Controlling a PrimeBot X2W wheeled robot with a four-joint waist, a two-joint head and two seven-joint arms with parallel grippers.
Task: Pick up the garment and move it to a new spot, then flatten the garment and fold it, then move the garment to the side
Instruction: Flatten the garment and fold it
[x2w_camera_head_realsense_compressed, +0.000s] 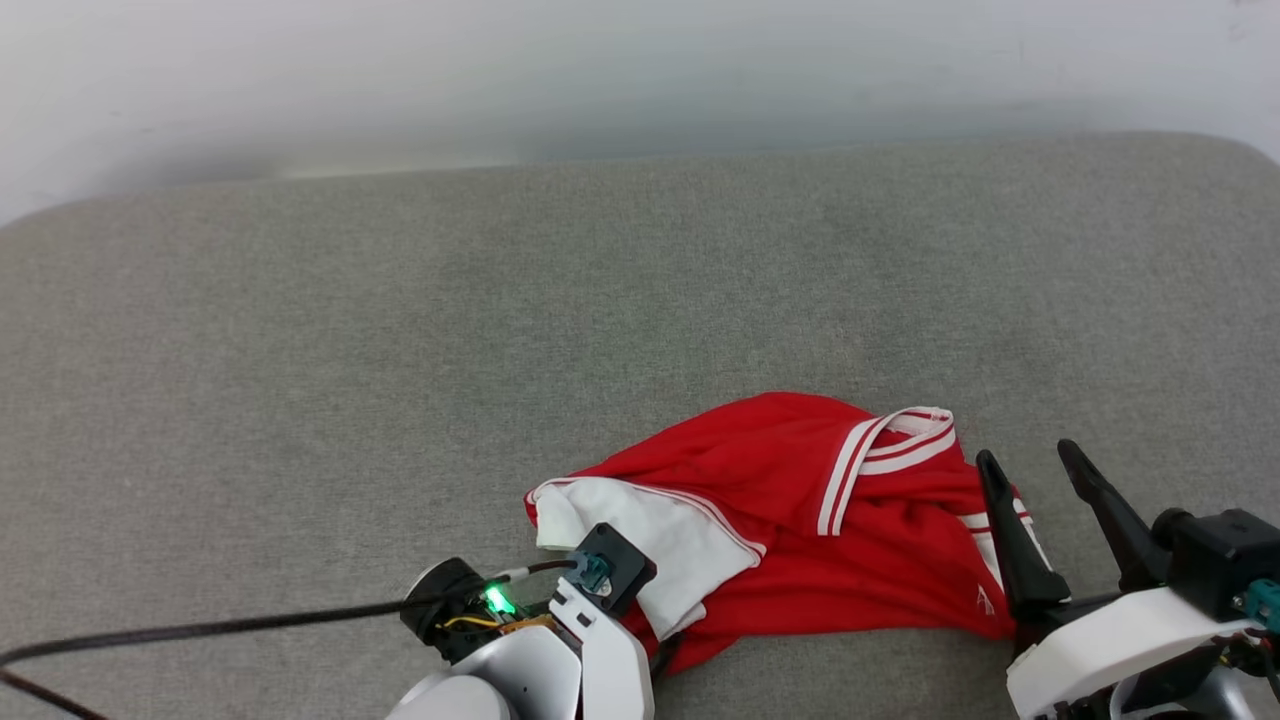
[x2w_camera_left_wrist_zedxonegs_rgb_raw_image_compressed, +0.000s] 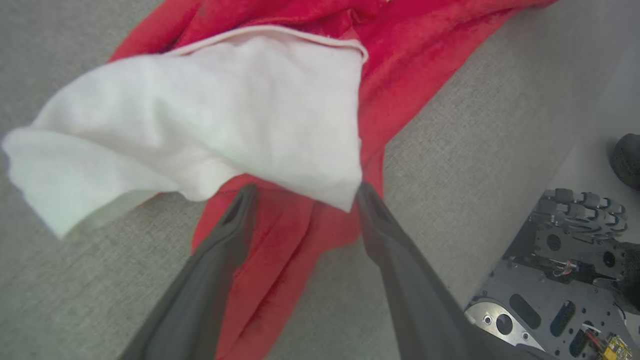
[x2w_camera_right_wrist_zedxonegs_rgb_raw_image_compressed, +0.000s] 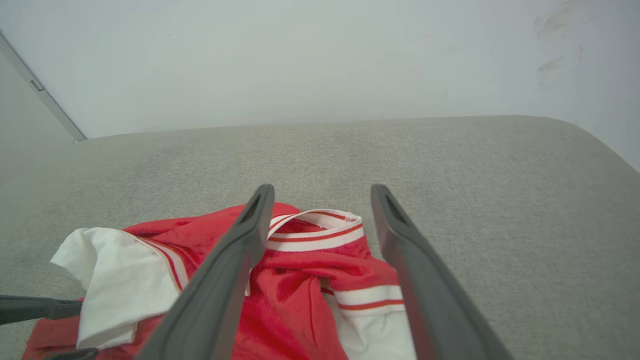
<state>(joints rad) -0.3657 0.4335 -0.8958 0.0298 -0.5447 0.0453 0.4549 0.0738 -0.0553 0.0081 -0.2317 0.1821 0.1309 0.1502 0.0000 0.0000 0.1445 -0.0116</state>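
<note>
Garment (x2w_camera_head_realsense_compressed: 800, 520) lay crumpled at the near edge of the grey padded surface (x2w_camera_head_realsense_compressed: 400, 330), a bit right of centre in the head view, nowhere near flat. The red body was bunched, one white sleeve (x2w_camera_left_wrist_zedxonegs_rgb_raw_image_compressed: 200, 115) flopped out toward the robot's left, and the striped collar (x2w_camera_head_realsense_compressed: 880, 440) was twisted up on the far side of the heap. Left gripper (x2w_camera_left_wrist_zedxonegs_rgb_raw_image_compressed: 305, 189) was spread wide and pitched down at the heap. Its tips sat right at the sleeve's lower edge with a red fold between them and nothing pinched; couldn't tell if the tips touched cloth. Right gripper (x2w_camera_head_realsense_compressed: 1027, 455) was just as wide and empty, fingers over the right end of the heap. In its wrist view the collar lay between them. My read: this was the pick-up step, approach done on the left, no closing begun. The arms bracketed opposite ends, presumably so a two-point lift would carry the shirt spread rather than hanging as one rope. Wide jaws made sense for thick stacked folds. Plenty of bare surface lay beyond and to the left, so there was room for the new spot. The risk was the left jaw catching only the loose sleeve layer, so the body would drag. Soft knit, likely to drape and slide. The dark cable (x2w_camera_head_realsense_compressed: 200, 630) off the left wrist trailed away to the left, well apart from the cloth.
</note>
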